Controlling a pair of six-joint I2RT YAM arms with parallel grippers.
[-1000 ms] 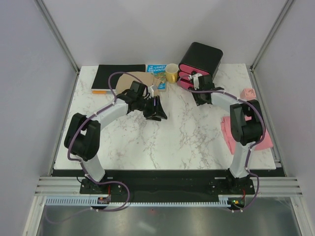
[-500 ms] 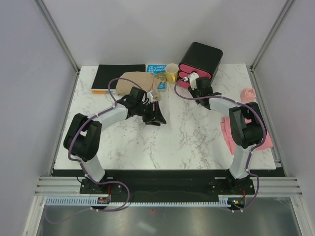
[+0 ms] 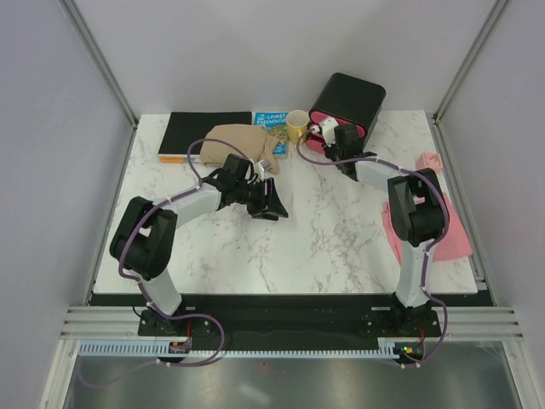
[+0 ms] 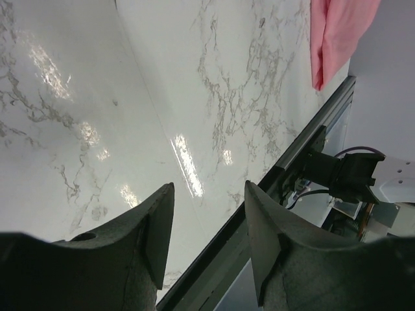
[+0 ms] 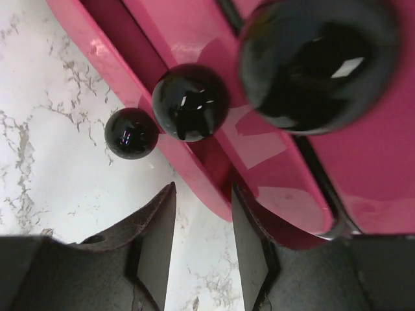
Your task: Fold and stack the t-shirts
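I'm backing left pincer (image 4: pixel 209 188), apart and empty, off tan shirt (image 3: pixel 238 141) at counter (image 3: pixel 341 230) back. Right pincer (image 5: pixel 203 194), apart, is nosing drawer box (image 3: pixel 345 104). Pink shirt (image 3: pixel 453 228) is lying at right edge, and no folding is starting.

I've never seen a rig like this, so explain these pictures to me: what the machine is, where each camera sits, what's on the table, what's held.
These are two robot arms bolted at the near edge of a table. The wide picture looks down from above and behind them. The other two come from a camera on each wrist, so the dark prongs at the bottom are that arm's own fingers.

On the table lie a crumpled tan shirt at the back left, a pink shirt at the right edge, a black book, a blue book, a yellow mug, a black-and-pink drawer box and a small pink block.

The left end effector is open over bare table and holds nothing. The right end effector is open too, close to the box's black knobs but gripping none.
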